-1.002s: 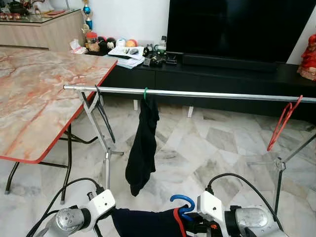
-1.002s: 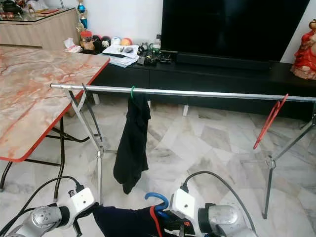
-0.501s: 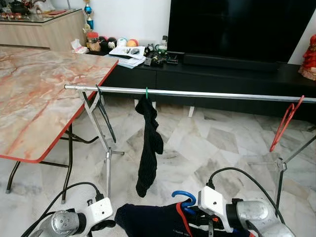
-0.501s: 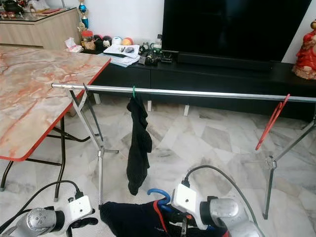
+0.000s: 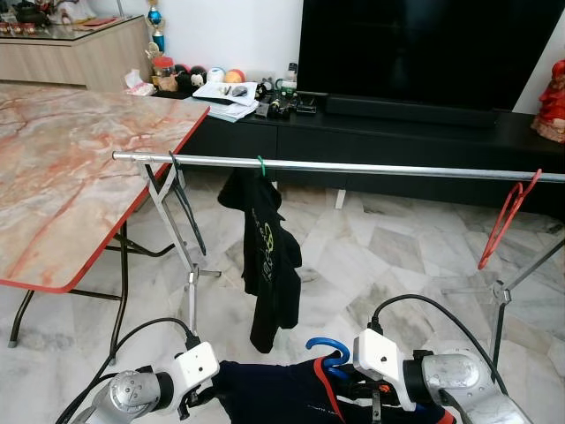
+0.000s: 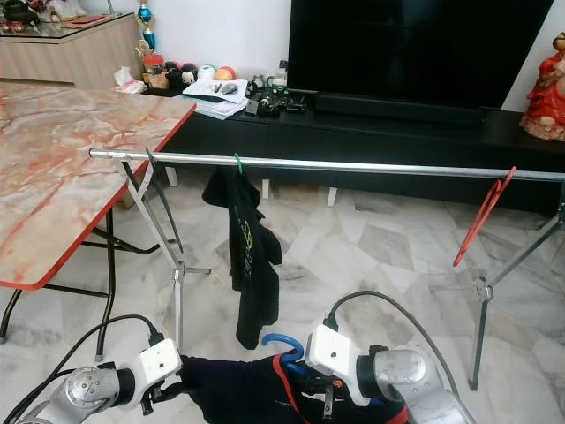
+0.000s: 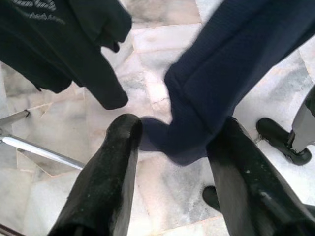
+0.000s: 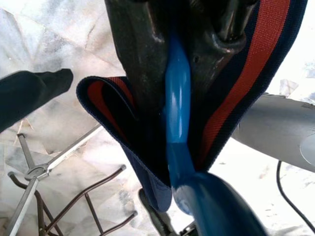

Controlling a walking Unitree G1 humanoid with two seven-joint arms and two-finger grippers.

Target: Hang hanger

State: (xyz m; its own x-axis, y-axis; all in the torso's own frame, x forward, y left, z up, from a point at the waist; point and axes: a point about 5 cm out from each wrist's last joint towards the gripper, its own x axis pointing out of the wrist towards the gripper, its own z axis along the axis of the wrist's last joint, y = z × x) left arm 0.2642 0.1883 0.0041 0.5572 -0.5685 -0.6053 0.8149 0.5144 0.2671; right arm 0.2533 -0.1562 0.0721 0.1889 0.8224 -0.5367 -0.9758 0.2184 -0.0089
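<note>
A long metal rail [image 5: 353,167] ran across the room on folding legs, in front of a black TV cabinet [image 5: 397,141]. A black shirt [image 5: 269,265] hung from it on a green hanger hook [image 5: 260,164], near the rail's left end, just past the left folding leg [image 5: 177,230]. A red hanger [image 5: 510,219] hung empty at the rail's far right end, well apart from the shirt. A dark hanger [image 5: 187,212] hung beside the left leg.

Low down, below the rail, the right gripper [image 8: 172,64] held the blue hanger [image 5: 328,353]. Its jaws were closed on the hanger's blue neck, with the navy garment's [image 5: 274,397] red-striped collar [image 8: 246,78] bunched around them. The blue hook stood up above the gripper, pointing toward the rail but well beneath it.

The left gripper [image 7: 172,162] sat at the garment's left edge. Its jaws stood apart, with a fold of the navy cloth [image 7: 221,78] hanging between the two black fingers [image 7: 108,172]; I could not tell whether either finger touched the cloth. The marble floor [image 5: 397,256] showed beneath.

A marble-patterned counter [image 5: 71,168] with a red edge stood to the left, its near corner close to the rail's left end.
</note>
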